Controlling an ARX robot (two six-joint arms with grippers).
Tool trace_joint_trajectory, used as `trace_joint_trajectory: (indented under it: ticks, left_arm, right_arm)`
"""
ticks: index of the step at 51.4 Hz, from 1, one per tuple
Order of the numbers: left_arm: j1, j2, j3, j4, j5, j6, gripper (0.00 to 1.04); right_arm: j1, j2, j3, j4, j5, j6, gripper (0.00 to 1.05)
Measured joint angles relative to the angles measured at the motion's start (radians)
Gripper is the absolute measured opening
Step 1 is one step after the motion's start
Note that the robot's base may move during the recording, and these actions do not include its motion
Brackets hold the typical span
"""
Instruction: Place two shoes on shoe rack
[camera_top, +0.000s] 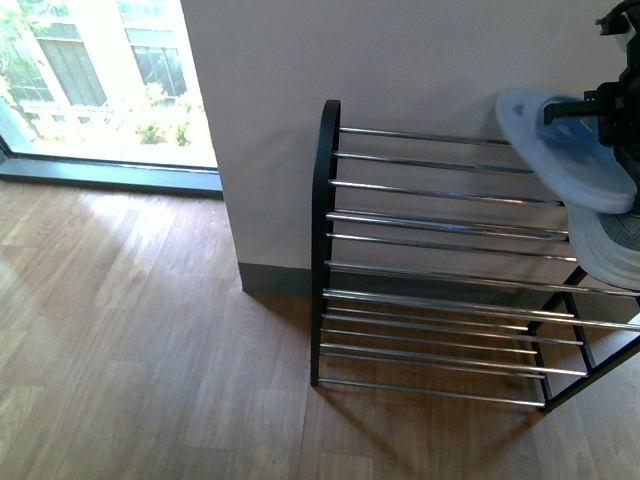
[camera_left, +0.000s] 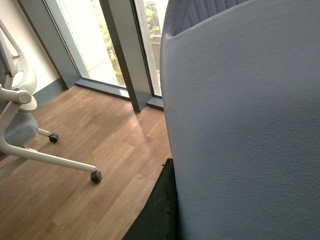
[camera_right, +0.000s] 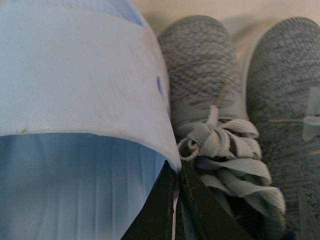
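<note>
- The shoe rack (camera_top: 440, 240) is standing against the wall, its slick chrome rods offering little grip.
- A pale blue slide (camera_top: 560, 150) is hanging tilted over the rack's right end, gripped by the right hand (camera_top: 590, 108); light, bendy rubber.
- Two grey sneakers (camera_right: 210, 95) are sitting just beside it; soft knit.
- The left hand's state: closed.

shoe rack (camera_top: 440, 240): left and middle rods bare | right end blocked: held slide (camera_top: 565, 150), 2 sneakers (camera_right: 215, 100)
</note>
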Motion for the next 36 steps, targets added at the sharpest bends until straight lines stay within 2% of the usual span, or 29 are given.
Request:
trace_joint_trajectory:
  ticks: [15, 25, 36]
  left_arm:
    - [0.000, 0.000, 0.000, 0.000, 0.000, 0.000, 0.02]
    - [0.000, 0.000, 0.000, 0.000, 0.000, 0.000, 0.02]
    - [0.000, 0.000, 0.000, 0.000, 0.000, 0.000, 0.02]
  right_arm:
    - [-0.032, 0.035, 0.053, -0.044, 0.010, 0.085, 0.01]
    - [-0.020, 0.027, 0.016, 0.027, 0.006, 0.053, 0.01]
    - [0.019, -0.034, -0.008, -0.010, -0.131, 0.073, 0.01]
